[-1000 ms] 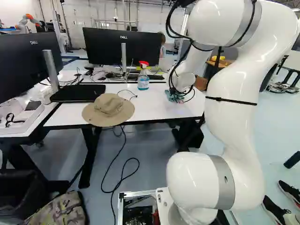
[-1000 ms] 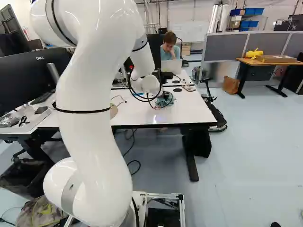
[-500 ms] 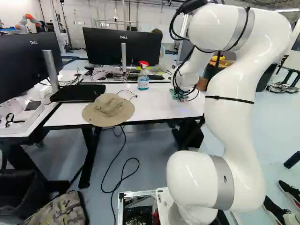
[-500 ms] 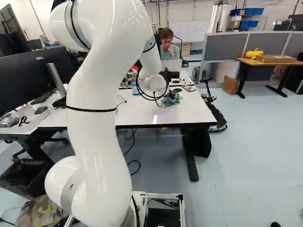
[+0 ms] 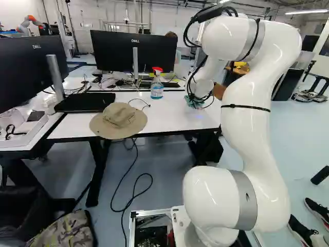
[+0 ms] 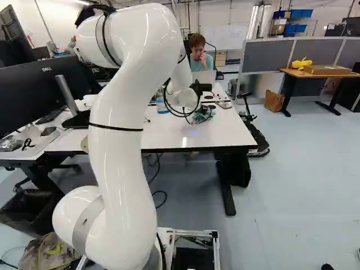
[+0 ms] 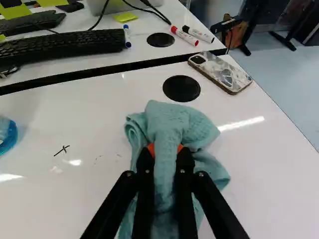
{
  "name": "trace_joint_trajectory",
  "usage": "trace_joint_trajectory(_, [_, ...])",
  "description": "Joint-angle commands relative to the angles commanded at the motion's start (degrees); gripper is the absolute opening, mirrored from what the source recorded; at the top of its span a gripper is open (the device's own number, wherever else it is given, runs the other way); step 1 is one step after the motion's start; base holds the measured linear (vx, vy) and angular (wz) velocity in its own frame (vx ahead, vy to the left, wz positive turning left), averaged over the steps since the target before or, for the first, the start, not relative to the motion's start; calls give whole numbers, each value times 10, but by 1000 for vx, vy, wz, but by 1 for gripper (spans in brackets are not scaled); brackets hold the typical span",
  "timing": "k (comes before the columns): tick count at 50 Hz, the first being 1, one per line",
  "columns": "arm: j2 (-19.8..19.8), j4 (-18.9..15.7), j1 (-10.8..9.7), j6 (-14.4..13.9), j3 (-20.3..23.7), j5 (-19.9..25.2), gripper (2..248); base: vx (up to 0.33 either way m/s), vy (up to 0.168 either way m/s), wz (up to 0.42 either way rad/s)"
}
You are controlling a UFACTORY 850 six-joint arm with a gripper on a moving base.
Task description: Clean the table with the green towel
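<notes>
My gripper (image 7: 165, 149) was closed on a bunched fold of the green towel (image 7: 184, 117), whose loose folds spread onto the surface (image 7: 269, 154) near the phone (image 7: 220, 73). I judged the cloth light, limp and unbreakable, likely to drag and crumple rather than slip. The thick middle fold seemed the right hold, leaving soft cloth beneath to wipe the dark marks (image 7: 62, 150).

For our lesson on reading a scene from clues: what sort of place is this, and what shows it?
Probably a robotics lab that doubles as an office: a large white arm, another robot in the background, and a monitor and keyboard.
</notes>
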Motion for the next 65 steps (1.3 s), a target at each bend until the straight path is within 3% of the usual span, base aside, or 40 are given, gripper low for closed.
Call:
trace_joint_trajectory(35, [-25, 0, 52, 0, -34, 0, 49, 0, 0, 0])
trace_joint_trajectory(65, [-5, 0, 95, 0, -7, 0, 49, 0, 0, 0])
